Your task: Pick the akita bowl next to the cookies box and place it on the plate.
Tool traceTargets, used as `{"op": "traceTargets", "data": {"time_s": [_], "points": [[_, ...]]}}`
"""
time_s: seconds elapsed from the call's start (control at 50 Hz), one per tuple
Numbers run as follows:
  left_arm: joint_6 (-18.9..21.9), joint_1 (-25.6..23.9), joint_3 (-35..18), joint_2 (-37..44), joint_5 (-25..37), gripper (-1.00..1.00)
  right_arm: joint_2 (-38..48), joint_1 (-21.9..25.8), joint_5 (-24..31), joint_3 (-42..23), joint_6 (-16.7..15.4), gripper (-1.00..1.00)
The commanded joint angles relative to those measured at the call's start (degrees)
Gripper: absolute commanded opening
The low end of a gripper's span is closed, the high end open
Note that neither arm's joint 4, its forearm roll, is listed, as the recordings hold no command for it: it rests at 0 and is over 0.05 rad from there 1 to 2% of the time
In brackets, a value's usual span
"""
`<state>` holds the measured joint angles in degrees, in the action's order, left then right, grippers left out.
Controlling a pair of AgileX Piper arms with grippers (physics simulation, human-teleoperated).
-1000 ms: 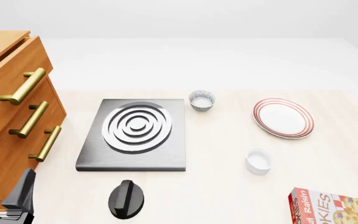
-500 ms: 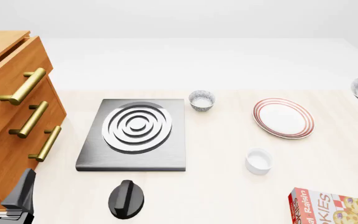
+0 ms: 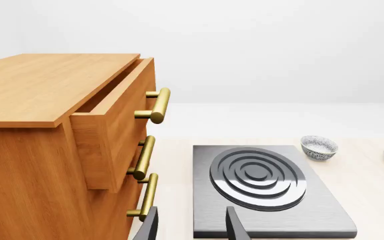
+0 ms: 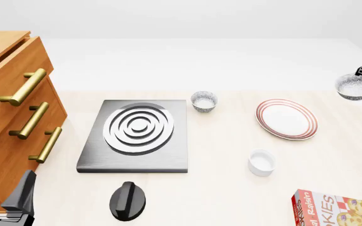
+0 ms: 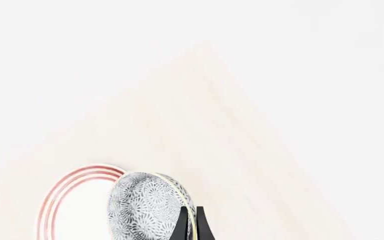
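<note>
Holding the akita bowl (image 4: 354,87) by its rim in my right gripper (image 5: 190,222), I have it lifted off the desk (image 4: 225,155) at the far right edge of the front view, just beyond the plate (image 4: 286,118), to the plate's right. In my right wrist view the fingers (image 5: 182,227) pinch the bowl's edge, with the plate's red rings showing behind it. The cookies box (image 4: 335,209) lies at the near right corner. My left gripper (image 3: 192,225) hangs with its jaws parted and nothing between them, beside the wooden drawer cabinet (image 4: 14,103), near the stove plate (image 4: 137,136).
</note>
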<state>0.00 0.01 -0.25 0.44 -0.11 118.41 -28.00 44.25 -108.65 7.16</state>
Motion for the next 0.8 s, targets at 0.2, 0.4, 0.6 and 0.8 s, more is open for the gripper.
{"op": "traceTargets", "data": {"time_s": [0.2, 0.4, 0.6, 0.8], "points": [[0.0, 0.0, 0.0, 0.0, 0.0, 1.00, 4.2, 5.0, 2.5, -5.3, 4.8, -1.00], [0.0, 0.0, 0.0, 0.0, 0.0, 1.00, 5.5, 8.6, 2.6, -6.0, 7.9, -1.00], [0.0, 0.0, 0.0, 0.0, 0.0, 1.00, 6.9, 11.6, 3.0, -7.7, 10.3, -1.00], [0.0, 0.0, 0.0, 0.0, 0.0, 1.00, 8.1, 14.1, 2.2, -7.6, 13.3, -1.00]]}}
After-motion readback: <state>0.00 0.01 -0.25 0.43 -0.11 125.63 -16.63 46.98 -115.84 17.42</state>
